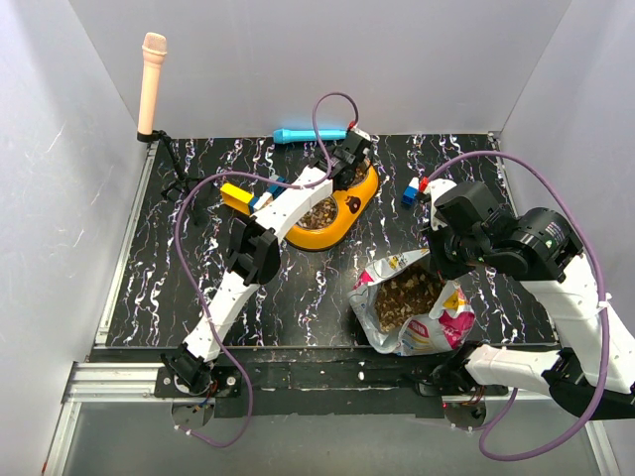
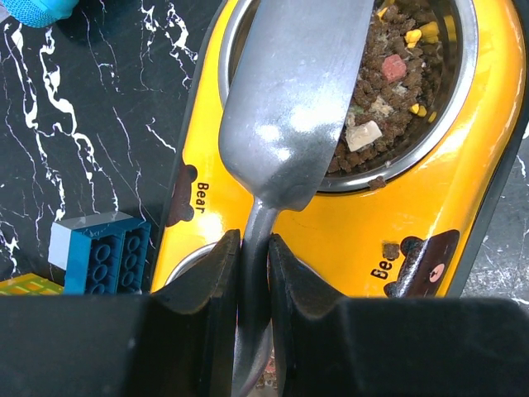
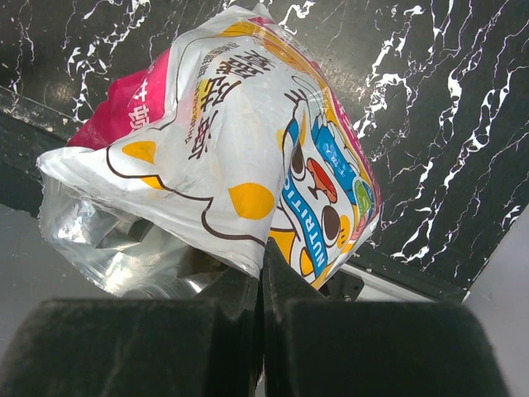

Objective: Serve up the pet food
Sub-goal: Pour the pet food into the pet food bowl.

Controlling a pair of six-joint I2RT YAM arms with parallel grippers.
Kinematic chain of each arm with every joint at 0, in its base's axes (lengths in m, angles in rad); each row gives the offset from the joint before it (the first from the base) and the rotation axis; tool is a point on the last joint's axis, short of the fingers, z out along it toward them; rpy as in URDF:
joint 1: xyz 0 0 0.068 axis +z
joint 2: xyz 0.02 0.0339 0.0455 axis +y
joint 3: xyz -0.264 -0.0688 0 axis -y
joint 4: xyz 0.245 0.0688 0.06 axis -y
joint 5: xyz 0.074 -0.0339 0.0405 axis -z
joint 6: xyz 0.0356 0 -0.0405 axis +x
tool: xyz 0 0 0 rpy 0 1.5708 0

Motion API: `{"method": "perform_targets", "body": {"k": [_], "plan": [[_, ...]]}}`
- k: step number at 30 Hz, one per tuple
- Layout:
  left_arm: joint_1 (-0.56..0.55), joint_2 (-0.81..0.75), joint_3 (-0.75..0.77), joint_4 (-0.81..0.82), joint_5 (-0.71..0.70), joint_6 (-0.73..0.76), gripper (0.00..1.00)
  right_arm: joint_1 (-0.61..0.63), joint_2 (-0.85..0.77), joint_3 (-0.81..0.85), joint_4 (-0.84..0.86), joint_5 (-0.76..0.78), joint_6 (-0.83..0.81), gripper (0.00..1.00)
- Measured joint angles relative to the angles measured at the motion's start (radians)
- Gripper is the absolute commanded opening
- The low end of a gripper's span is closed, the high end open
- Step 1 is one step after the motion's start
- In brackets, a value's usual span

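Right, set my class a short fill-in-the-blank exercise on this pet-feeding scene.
1. The left gripper holds the metal scoop by its ____.
2. The yellow double bowl under the scoop carries the printed word ____.
3. The right gripper is shut on the foil bag, whose mouth stands ____, showing pet food inside.

Missing words: handle; Bear; open.

Light: bright, even, diffuse, from overhead.
Shadows: faint, soft-edged, close round the yellow bowl (image 1: 349, 223).
Glare: white patches on the metal scoop (image 2: 285, 124) over the bowl; sheen on the foil bag (image 3: 240, 157) right of it.
Focus: pet food (image 2: 397, 91) in the bowl crisp; scoop handle soft.
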Motion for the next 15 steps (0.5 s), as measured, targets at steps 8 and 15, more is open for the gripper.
{"method": "perform_targets", "body": {"k": [8, 15], "plan": [[-0.002, -0.006, -0.005, 0.011, -0.014, -0.018, 0.00, 0.000, 0.001, 0.001, -0.003, 0.000, 0.000, 0.01], [0.012, -0.049, -0.008, -0.029, 0.029, -0.129, 0.00, 0.000, 0.001, 0.001, -0.002, 0.000, 0.001, 0.01]]}}
